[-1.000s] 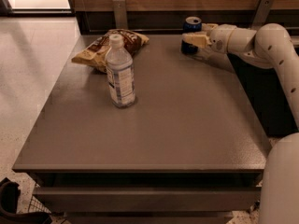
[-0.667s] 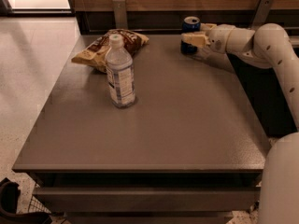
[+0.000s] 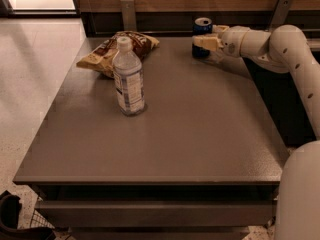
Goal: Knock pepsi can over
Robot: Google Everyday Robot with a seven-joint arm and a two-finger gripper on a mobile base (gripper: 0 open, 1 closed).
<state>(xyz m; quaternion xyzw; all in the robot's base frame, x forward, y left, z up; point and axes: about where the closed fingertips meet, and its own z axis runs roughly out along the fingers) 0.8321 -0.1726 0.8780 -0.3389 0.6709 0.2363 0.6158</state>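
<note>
The pepsi can [image 3: 201, 28] is dark blue with a silver top and stands upright at the far right of the grey table [image 3: 165, 134], close to the back edge. My gripper [image 3: 206, 38] reaches in from the right on the white arm [image 3: 280, 44]. Its pale fingers [image 3: 206, 42] sit around the can's right and front side, with one finger across the can's lower front. The lower part of the can is partly hidden behind that finger.
A clear plastic water bottle [image 3: 128, 79] with a white cap stands upright left of the table's middle. A brown and yellow chip bag [image 3: 117, 50] lies behind it at the far left. A wooden wall with metal brackets [image 3: 127, 11] runs behind the table.
</note>
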